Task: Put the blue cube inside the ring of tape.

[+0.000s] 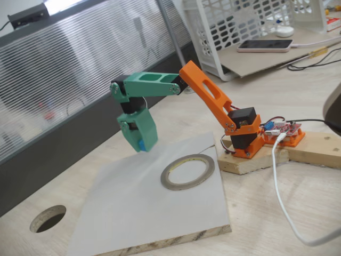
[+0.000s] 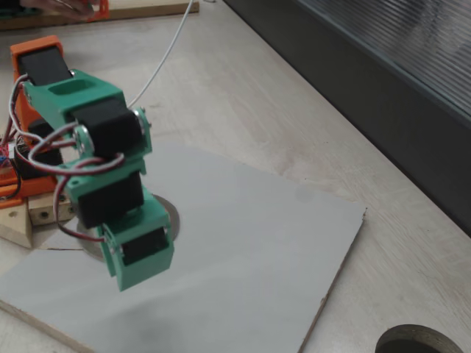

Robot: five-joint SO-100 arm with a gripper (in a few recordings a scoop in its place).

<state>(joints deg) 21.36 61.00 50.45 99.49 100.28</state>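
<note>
Mostly hidden in both fixed views: the blue cube (image 1: 143,145), showing as just a blue sliver low on the green gripper (image 1: 141,143), pinched in the closed jaws and hanging in the air above the grey board (image 1: 138,213). Seen from behind in a fixed view, the gripper (image 2: 140,273) covers the cube entirely and blocks most of the ring of tape (image 2: 169,215). Lying flat and whole on the board in the other: ring of tape (image 1: 187,172), apart from the gripper. Nearby: round hole (image 1: 48,218) in the tabletop, white cable (image 1: 279,197), red circuit board (image 1: 285,129).
</note>
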